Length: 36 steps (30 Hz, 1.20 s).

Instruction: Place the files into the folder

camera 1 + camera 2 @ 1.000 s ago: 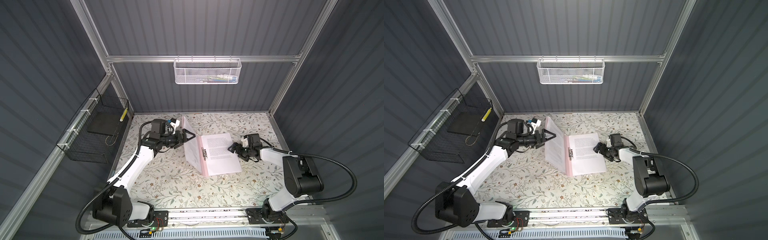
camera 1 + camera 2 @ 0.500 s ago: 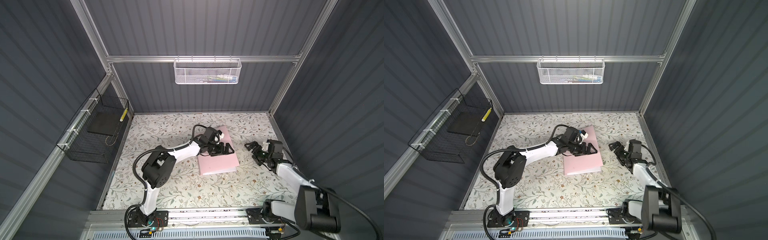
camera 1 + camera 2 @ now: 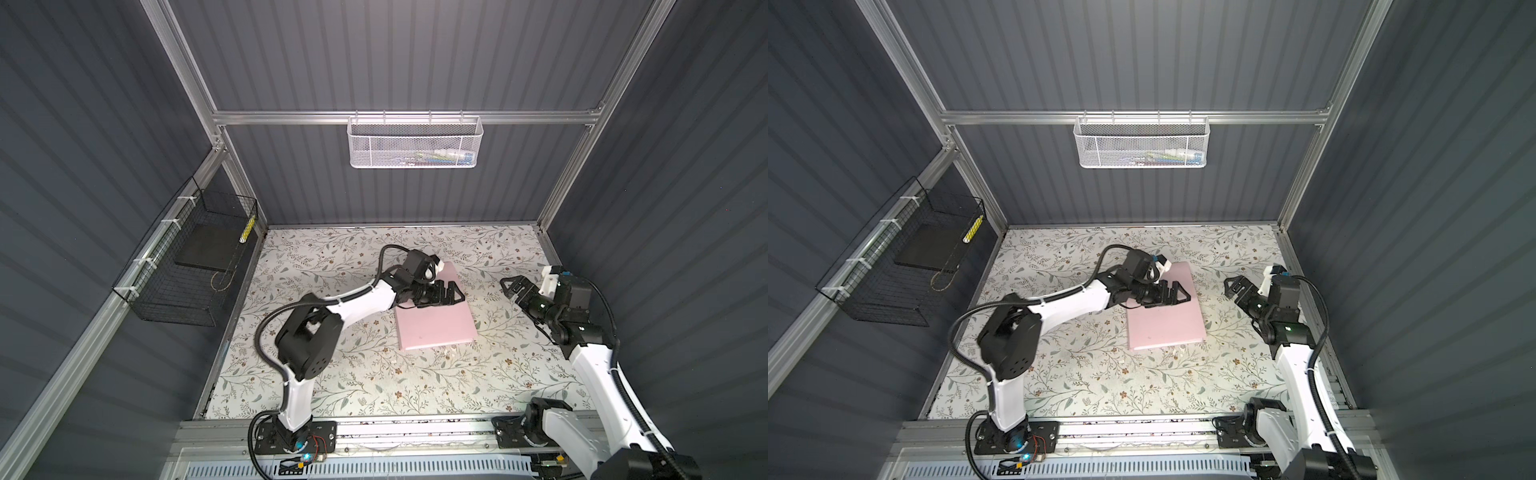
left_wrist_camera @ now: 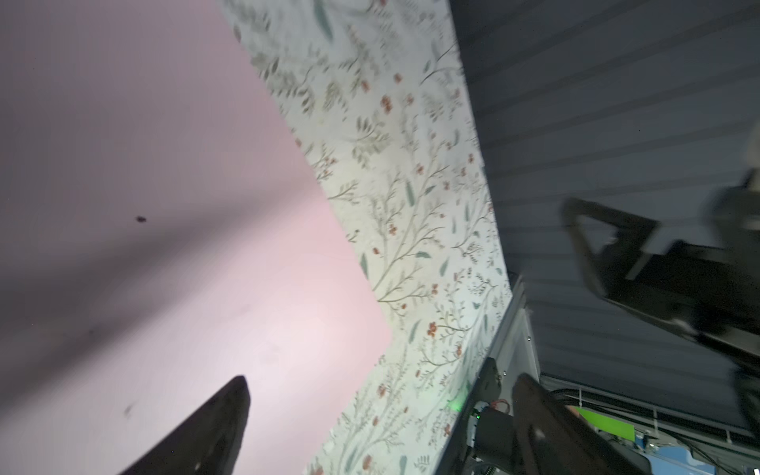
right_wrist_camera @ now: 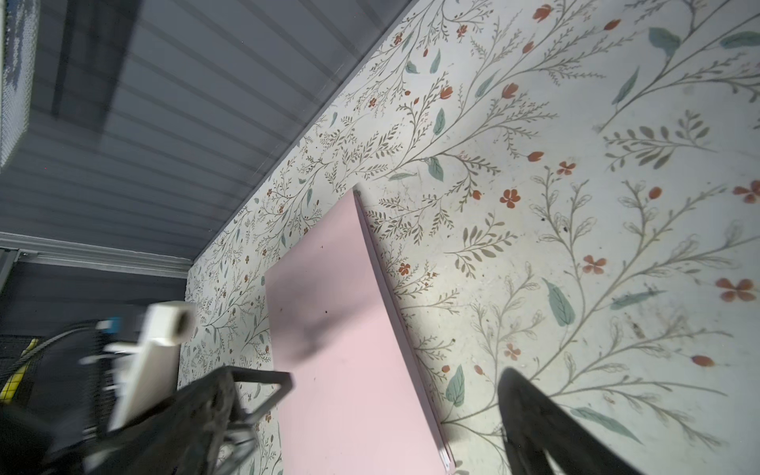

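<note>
Left pincer (image 3: 454,293): jaws wide, empty, low over the far half of the folder (image 3: 436,328). It doesn't touch it. Right pincer (image 3: 512,286): also wide, empty, apart from the folder on its right, above the worktop (image 3: 332,374). Folder lies closed and flat mid-worktop. Files not in view, probably inside.

Handling guess: light, thin, stiff-ish cover, smooth, so likely to slide if pushed. Lying flat, it gives no face to pinch. Best hold: the side toward the right pincer, which shows layers in the right wrist view, or a corner. Pin with one arm, lift with the other.
</note>
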Tool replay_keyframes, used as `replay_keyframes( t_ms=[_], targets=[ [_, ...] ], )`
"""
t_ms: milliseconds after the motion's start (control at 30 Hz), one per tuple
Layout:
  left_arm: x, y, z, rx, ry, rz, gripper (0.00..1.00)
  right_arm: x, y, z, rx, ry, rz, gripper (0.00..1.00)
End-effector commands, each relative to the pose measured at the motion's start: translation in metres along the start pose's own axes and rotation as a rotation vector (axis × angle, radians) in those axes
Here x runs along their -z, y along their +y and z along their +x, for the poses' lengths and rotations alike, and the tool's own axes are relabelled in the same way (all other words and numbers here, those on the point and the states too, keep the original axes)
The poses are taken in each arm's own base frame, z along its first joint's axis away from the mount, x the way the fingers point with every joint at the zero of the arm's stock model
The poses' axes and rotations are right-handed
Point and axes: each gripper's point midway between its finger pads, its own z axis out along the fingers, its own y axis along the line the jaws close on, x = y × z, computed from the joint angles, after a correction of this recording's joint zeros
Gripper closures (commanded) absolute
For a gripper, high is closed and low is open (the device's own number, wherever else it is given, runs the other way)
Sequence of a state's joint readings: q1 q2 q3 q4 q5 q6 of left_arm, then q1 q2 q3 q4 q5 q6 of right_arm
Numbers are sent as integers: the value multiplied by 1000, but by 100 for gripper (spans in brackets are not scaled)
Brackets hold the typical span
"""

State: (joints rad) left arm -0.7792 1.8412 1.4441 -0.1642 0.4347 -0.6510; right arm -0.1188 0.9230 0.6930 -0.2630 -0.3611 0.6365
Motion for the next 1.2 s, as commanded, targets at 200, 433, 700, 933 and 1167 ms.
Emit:
replay_keyframes(
  t_ms=[200, 433, 700, 933, 1167],
  targets=[
    [238, 101, -33, -157, -613, -802, 0, 10, 8, -40, 189, -169, 38, 1],
    [328, 232, 33, -89, -766, -1391, 0, -16, -56, -35, 449, -329, 222, 1],
    [342, 322, 46, 8, -863, -1566, 0, -34, -86, -36, 480, -534, 219, 1],
    [293, 346, 26, -204, -792, -1387, 0, -65, -83, -34, 576, -544, 138, 1],
    [277, 367, 26, -185, -717, -1277, 0, -78, -85, -30, 576, -430, 164, 1]
  ],
)
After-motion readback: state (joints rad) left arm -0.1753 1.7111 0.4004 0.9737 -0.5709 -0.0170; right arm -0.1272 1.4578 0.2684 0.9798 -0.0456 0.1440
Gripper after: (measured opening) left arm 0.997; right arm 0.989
